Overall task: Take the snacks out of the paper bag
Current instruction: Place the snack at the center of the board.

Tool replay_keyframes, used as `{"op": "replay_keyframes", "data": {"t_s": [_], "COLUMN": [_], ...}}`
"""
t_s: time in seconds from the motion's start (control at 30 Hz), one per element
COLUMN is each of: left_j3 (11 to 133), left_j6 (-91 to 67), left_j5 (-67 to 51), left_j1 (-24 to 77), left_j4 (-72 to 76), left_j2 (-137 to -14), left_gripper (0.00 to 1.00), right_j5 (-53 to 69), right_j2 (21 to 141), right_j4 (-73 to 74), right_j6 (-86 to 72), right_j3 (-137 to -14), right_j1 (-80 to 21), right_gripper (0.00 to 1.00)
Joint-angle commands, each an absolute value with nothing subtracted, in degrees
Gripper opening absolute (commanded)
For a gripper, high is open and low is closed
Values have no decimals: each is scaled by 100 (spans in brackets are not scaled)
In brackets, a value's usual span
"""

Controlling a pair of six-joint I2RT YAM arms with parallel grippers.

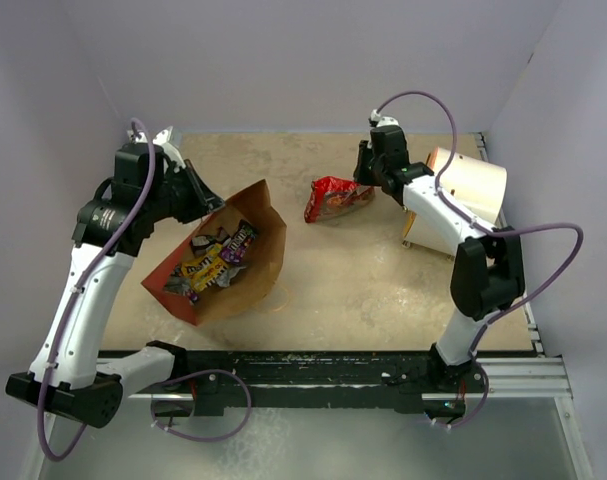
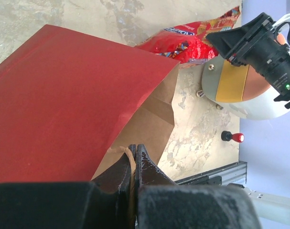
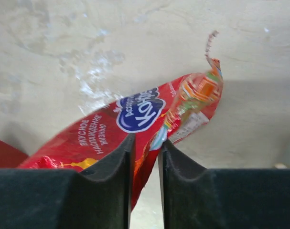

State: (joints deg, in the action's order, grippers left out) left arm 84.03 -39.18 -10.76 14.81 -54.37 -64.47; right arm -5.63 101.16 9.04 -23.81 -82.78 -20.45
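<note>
The paper bag (image 1: 255, 283) lies tilted open at the left, red outside, brown inside; it fills the left wrist view (image 2: 63, 95). Several small candy wrappers (image 1: 215, 258) in yellow, purple and brown lie inside it. My left gripper (image 1: 205, 195) is at the bag's far rim, shut (image 2: 134, 150) on the thin paper there. The large red packet (image 1: 335, 198) lies on the table right of the bag. My right gripper (image 1: 366, 185) is at its right end, and its fingers (image 3: 145, 143) are slightly apart around the packet's crinkled edge (image 3: 135, 114).
A white cylinder with an orange face (image 1: 468, 185) lies at the back right, behind the right arm; it also shows in the left wrist view (image 2: 240, 90). A small red-capped black knob (image 2: 232, 137) sits near it. Purple walls enclose the table.
</note>
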Motion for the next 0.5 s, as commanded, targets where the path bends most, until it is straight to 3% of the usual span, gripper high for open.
{"op": "replay_keyframes", "data": {"t_s": [0.0, 0.23, 0.47], "left_j3": [8468, 8383, 8149], "left_j6": [-3789, -3816, -3942], "left_j5": [-1378, -1597, -1748], "left_j1": [1494, 1494, 1494], "left_j4": [-4984, -4740, -4665], "left_j2": [-6525, -6643, -6467], "left_gripper": [0, 0, 0], "right_j5": [-1190, -719, -501], "right_j2": [9466, 8757, 8267], "right_j4": [1487, 1547, 1878], "right_j6": [-1531, -1587, -1808], "right_j3": [-8576, -7922, -7347], "right_j1": [-2171, -2180, -2180], "right_gripper": [31, 39, 42]}}
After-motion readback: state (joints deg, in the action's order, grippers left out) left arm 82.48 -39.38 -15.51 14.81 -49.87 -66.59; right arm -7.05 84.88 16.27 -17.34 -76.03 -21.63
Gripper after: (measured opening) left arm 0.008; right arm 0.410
